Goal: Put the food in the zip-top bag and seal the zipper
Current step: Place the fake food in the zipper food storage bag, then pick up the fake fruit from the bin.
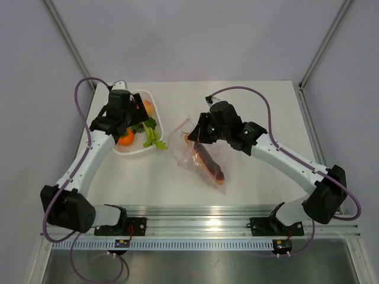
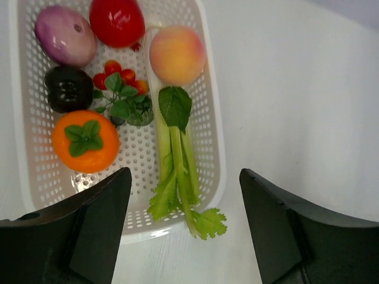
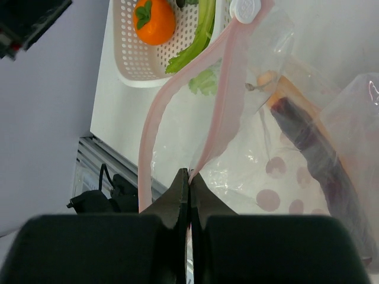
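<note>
The food lies in a white slotted basket (image 2: 216, 148): an orange (image 2: 86, 141), a peach (image 2: 177, 54), a red tomato (image 2: 116, 21), a purple onion (image 2: 65, 35), a dark round piece (image 2: 68, 87) and a celery stalk (image 2: 176, 160) whose leaves hang over the rim. My left gripper (image 2: 184, 177) hovers open above the basket's near end, holding nothing. The zip-top bag (image 1: 183, 155) lies mid-table with an eggplant (image 3: 314, 148) and a carrot (image 3: 290, 89) inside. My right gripper (image 3: 189, 174) is shut on the pink zipper (image 3: 228, 89), lifting the mouth open.
A sprig of tiny red tomatoes with green leaves (image 2: 121, 89) also sits in the basket. A white slider (image 3: 245, 9) rides on the zipper's far end. The metal rail (image 1: 201, 213) runs along the table's near edge. Bare tabletop (image 1: 266, 106) lies right of the bag.
</note>
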`<state>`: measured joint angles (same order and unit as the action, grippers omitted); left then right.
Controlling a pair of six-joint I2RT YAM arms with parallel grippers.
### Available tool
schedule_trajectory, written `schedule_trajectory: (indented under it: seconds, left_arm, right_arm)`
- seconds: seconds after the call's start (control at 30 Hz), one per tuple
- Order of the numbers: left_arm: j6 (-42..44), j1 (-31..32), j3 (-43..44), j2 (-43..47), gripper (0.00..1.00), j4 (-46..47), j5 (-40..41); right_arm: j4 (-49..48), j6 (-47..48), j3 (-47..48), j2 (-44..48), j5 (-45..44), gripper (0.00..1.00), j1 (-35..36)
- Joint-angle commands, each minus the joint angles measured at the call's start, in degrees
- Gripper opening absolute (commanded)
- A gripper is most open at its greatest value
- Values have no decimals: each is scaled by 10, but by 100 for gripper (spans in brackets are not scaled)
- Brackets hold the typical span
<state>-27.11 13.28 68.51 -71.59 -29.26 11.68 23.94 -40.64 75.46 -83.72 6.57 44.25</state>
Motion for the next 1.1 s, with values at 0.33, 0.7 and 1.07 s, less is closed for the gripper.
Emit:
schedule_trajectory:
  seconds: [0.33, 0.7, 1.07]
  left_arm:
    - [73, -44, 141, -215, 98, -13, -69]
    - [88, -81, 268, -366, 99, 6, -140]
    - [78, -93, 278, -422, 99, 39, -154]
  right_arm:
    - [24, 35, -16, 62, -44, 1, 6]
    - [29, 39, -3, 49, -38, 2, 6]
    - [37, 35, 7, 37, -29, 1, 6]
